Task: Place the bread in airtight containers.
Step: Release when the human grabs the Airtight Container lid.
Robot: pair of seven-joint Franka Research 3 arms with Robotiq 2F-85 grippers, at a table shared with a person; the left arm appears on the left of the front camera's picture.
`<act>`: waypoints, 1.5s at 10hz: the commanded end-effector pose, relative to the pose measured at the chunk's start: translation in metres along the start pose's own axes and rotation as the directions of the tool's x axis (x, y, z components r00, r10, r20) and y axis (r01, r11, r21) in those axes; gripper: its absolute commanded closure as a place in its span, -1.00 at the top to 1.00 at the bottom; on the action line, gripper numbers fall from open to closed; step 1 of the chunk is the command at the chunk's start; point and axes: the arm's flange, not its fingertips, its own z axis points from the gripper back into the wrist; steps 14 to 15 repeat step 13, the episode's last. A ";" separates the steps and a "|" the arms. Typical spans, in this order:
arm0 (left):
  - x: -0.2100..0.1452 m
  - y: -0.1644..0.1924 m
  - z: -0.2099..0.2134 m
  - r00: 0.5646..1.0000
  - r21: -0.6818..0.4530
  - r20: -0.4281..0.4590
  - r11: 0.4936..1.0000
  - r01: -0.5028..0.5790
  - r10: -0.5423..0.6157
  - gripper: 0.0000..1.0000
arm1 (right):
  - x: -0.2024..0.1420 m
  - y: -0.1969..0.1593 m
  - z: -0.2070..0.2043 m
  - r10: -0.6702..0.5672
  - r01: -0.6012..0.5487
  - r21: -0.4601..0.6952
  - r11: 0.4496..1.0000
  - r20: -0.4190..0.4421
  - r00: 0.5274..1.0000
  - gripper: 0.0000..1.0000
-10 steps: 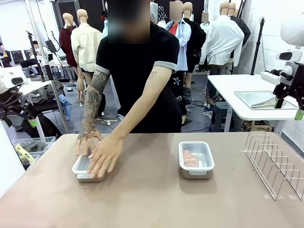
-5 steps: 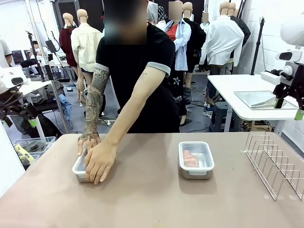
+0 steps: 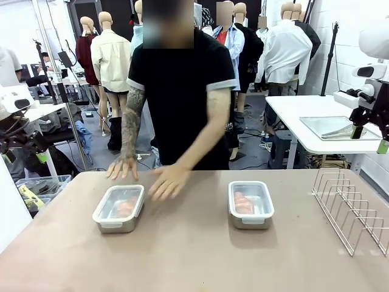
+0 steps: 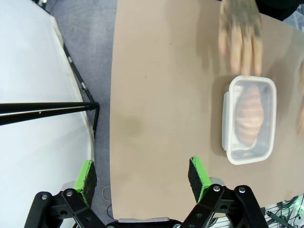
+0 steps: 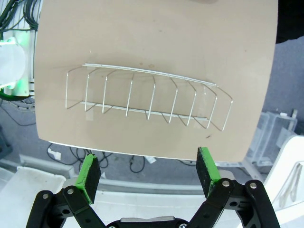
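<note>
Brown worktop (image 4: pixel 156 95), grey floor beside it. Left pincer (image 4: pixel 142 173) wide open, empty; lidded container (image 4: pixel 250 119) ahead of it, croissant (image 4: pixel 249 114) lengthwise inside. Right pincer (image 5: pixel 148 171) wide open above wire rack (image 5: pixel 147 97).

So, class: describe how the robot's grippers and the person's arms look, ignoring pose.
Both the left gripper and the right gripper have black linkage fingers tipped with green pads. The person wears a black T-shirt with grey-edged short sleeves; one forearm is tattooed.
</note>
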 end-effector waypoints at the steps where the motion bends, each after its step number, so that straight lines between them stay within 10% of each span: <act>1: -0.002 0.000 0.001 1.000 0.027 -0.003 1.000 -0.016 0.016 1.00 | 0.004 0.000 0.001 -0.016 0.016 0.006 1.000 -0.015 1.000 1.00; 15: -0.002 0.000 0.001 1.000 0.027 -0.003 1.000 -0.016 0.016 1.00 | 0.004 0.000 0.001 -0.016 0.016 0.006 1.000 -0.015 1.000 1.00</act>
